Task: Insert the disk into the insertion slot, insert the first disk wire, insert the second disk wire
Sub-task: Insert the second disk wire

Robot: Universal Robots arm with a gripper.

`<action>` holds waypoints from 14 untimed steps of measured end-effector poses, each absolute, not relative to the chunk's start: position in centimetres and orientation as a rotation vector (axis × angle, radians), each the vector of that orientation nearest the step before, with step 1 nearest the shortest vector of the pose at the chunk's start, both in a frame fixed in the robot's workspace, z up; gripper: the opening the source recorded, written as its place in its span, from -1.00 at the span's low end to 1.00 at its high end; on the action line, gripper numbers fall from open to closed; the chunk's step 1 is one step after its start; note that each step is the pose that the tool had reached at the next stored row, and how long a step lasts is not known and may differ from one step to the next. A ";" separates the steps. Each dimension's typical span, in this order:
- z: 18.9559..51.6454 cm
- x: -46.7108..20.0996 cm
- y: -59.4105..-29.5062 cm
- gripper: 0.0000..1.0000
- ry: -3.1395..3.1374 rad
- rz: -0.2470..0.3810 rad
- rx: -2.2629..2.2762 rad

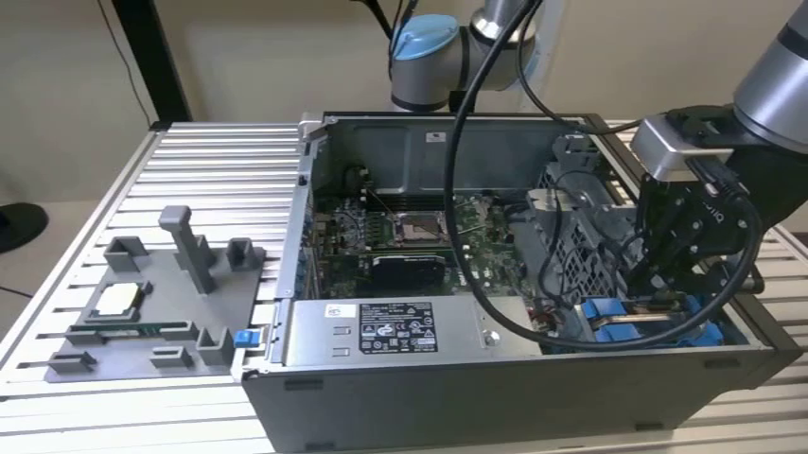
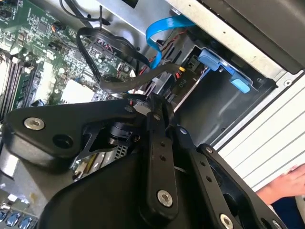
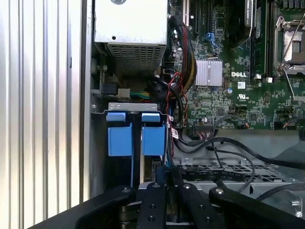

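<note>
In the exterior view, a grey parts tray (image 1: 146, 312) lies on the slatted table (image 1: 215, 170) at the exterior view's left, beside the open computer case (image 1: 505, 397) with its motherboard (image 1: 404, 236) and labelled power supply (image 1: 392, 331). At the exterior view's right the gripper (image 1: 663, 293) reaches down into the insertion slot (image 1: 606, 317), where the blue-framed disk (image 3: 131, 138) sits. Its fingers look nearly closed, on what I cannot tell.

A silver robot arm (image 1: 773, 71) with a light blue joint cap (image 1: 425, 38) is seen in the exterior view. Thick black cables (image 1: 470, 170) are hung from it. A black gripper (image 1: 667, 284) with round silver screws (image 2: 165, 198) is fitted.
</note>
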State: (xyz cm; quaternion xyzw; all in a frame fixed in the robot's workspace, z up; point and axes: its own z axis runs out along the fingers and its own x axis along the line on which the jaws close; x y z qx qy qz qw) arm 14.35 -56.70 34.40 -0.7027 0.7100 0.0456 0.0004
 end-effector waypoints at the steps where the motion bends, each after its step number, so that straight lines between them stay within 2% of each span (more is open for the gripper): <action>1: 34.4 14.4 -56.7 -1.00 2.230 0.143 -2.207; 6: 35.3 14.4 -56.7 -1.00 2.227 0.140 -2.205; 11: 35.2 14.3 -56.8 -1.00 2.204 0.089 -2.186; 14: 35.0 14.3 -56.8 -1.00 2.205 0.082 -2.187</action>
